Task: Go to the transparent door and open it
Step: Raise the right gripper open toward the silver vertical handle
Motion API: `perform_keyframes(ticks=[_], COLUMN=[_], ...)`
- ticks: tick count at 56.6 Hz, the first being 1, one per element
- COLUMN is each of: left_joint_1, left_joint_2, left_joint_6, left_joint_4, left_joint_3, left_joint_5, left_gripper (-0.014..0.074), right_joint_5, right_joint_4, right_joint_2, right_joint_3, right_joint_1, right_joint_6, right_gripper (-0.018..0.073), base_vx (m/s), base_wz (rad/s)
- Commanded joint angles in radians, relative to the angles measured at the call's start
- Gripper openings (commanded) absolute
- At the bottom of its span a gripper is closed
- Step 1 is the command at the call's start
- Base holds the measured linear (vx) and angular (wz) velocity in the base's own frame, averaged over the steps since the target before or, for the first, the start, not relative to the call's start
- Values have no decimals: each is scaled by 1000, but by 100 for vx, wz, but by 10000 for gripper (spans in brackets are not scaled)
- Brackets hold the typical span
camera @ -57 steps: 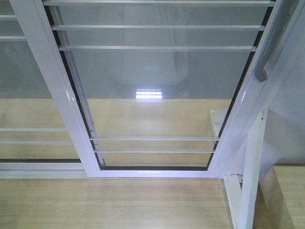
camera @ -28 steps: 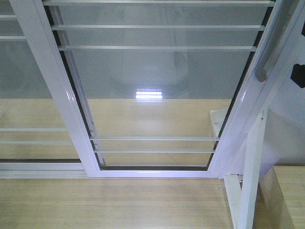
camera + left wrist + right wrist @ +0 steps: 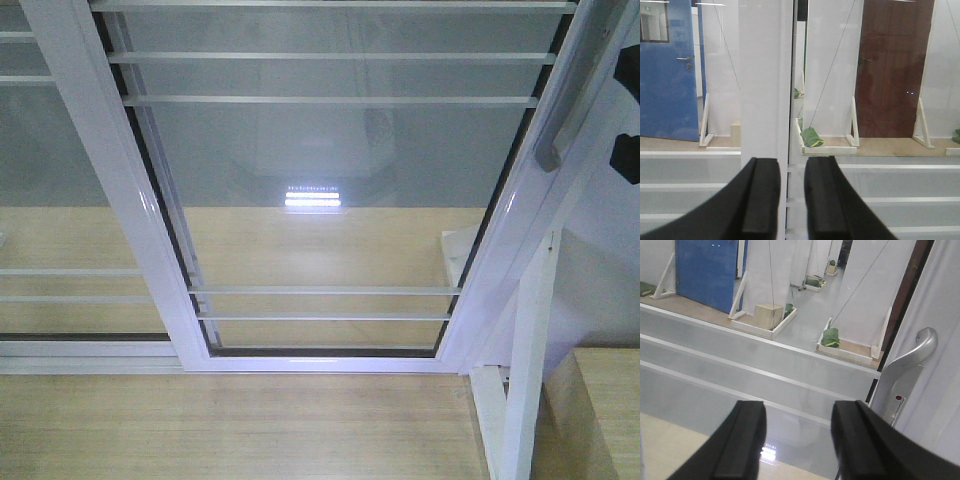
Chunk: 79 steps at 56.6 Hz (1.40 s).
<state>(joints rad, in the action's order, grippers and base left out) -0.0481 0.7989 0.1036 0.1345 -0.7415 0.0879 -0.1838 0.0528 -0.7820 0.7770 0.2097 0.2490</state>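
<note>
1. Far left, front view: a glass panel (image 3: 60,150) with no handle overlaps the left edge of the target. It is not the task's thing.
2. Left gripper (image 3: 791,165): the fingers (image 3: 762,200) are released with a narrow gap and nothing between them. They face a white upright frame bar (image 3: 765,75) just ahead. Beyond the glass there is a blue door (image 3: 667,70) to the far left and a brown door (image 3: 895,65) to the far right.
3. Transparent door (image 3: 330,200): it fills the middle and right of the front view, close in front of the robot. Thin white bars cross it high and low, and its bottom rail sits at the wooden floor (image 3: 230,430). Judgement: the drive up to the door looks done.
4. Right gripper (image 3: 799,407): the fingers (image 3: 742,440) are released, spread wider than the left pair, and hold nothing. They face the glass, left of the handle and apart from it.
5. Handle (image 3: 910,365): a grey curved pull with a lock plate on the door's right upright, also visible in the front view (image 3: 560,125). Nothing is touching it.
6. Right edge, front view: a dark shape (image 3: 628,155) shows just right of the handle. It is probably part of the right arm, but too little shows to be sure.
7. Progress, as a judgement: the approach is complete and the opening has not started. The door looks unslid, though its closing edge is partly out of view.
8. Still to do: bring the right fingers onto the handle, clench, then slide the panel leftward.
</note>
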Motion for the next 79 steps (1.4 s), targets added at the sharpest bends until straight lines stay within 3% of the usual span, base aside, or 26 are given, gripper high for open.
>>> perform_keyframes(ticks=[1,9,32,53,79], left_joint_1=[-3,-3,-3,-3,-3], left_joint_2=[-6,-6,-8,-8,-8], left_joint_6=[-4,-4,-6,-6,-5], left_joint_4=[2,2,2,2,2], left_joint_3=[-38,-38,-38,-38,-38], left_joint_5=[88,89,76,50,47], left_gripper=[411,472,470,470,470], right_joint_5=[92,109,121,59,306], right_joint_4=[-2,-2,-6,2,4], right_joint_2=[3,3,3,-107,-404], right_joint_3=[36,36,46,147,147], right_joint_1=[-3,-3,-7,-272,-273], right_joint_6=[3,3,-4,-7,-16], right_gripper=[540,588,582,582,582], base_vx=[0,0,0,0,0], base_wz=[0,0,0,0,0])
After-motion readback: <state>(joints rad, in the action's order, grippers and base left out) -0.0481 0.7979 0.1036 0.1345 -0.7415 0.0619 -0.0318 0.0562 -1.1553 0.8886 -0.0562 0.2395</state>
